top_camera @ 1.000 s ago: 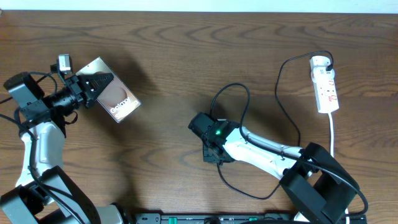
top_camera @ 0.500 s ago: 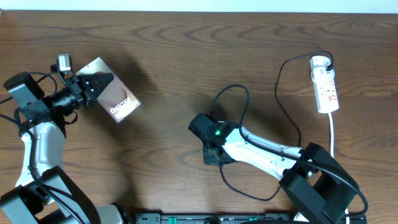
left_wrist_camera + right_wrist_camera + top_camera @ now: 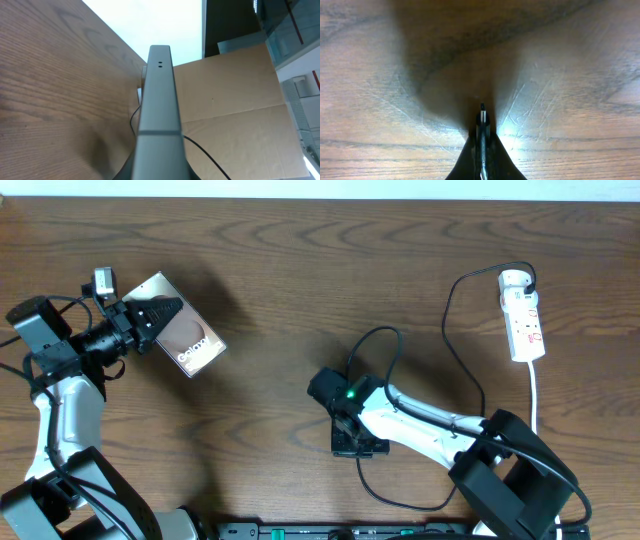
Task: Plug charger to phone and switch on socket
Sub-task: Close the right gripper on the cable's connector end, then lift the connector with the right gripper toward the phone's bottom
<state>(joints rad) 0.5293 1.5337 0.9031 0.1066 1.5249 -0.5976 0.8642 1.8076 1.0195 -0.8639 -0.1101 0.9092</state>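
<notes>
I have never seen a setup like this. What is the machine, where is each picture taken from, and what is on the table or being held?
Two robot arms work at a wooden table. One picture looks down from above. The other two come from a camera on each arm's wrist, looking along its tool. The left tool holds the phone, seen edge-on in its wrist view. The right tool is shut on the connector tip of the black charger cable. That cable runs to a white plug adapter in the white power strip on the right.
</notes>
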